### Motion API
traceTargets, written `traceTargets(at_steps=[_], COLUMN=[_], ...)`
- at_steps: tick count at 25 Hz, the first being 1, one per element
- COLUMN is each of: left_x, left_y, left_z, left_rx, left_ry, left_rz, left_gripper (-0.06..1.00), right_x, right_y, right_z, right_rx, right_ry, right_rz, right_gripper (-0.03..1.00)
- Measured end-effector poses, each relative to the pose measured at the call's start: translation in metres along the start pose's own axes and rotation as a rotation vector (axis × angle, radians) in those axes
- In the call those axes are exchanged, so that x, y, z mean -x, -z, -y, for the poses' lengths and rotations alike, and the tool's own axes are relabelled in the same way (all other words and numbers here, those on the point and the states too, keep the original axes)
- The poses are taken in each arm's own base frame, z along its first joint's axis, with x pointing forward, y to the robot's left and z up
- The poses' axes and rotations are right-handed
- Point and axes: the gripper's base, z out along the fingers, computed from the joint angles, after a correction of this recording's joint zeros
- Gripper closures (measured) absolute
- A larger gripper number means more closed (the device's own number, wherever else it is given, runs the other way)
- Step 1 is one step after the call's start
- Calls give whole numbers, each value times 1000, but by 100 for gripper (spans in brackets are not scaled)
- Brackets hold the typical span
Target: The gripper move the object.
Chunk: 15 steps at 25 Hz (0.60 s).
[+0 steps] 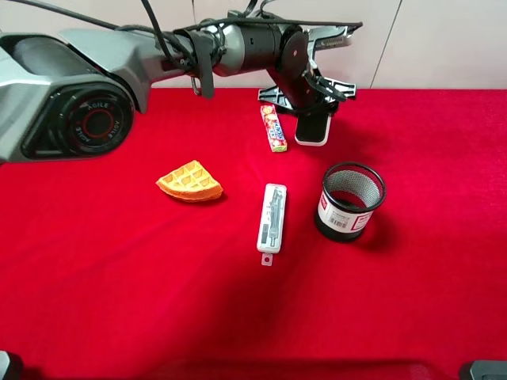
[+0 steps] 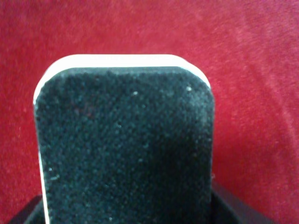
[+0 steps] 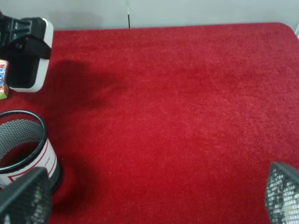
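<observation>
The left tool (image 1: 315, 112) is clamped on the eraser (image 1: 311, 131), whose black felt face is turned toward the wrist camera. The eraser is at the far side of the red worktop (image 1: 119, 277), just beside a candy stick (image 1: 274, 127) and beyond the mesh cup (image 1: 352, 201). Contact with the worktop cannot be determined. The right tool (image 3: 149, 198) stands wide apart and holds nothing. The pen case (image 1: 272, 217) and the waffle wedge (image 1: 189, 182) lie well apart from the eraser.

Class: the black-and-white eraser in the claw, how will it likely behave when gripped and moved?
The eraser is probably rigid: its white base looks like hard plastic. Its fuzzy felt face should resist slipping in the left claw. Flat and blocky, it seems unlikely to roll.
</observation>
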Motion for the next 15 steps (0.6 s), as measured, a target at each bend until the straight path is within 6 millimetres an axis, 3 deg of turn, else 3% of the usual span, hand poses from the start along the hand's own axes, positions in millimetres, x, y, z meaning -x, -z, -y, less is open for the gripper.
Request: traceTargets(at_steps=[15], left_x=[-4], left_y=[-7], left_z=[-1], left_rx=[-4], left_ry=[16], left_rz=[-4], left_gripper=[34], right_x=[0], right_y=[0], right_z=[0], right_rx=[1], right_ry=[0], right_rz=[0], right_gripper=[27])
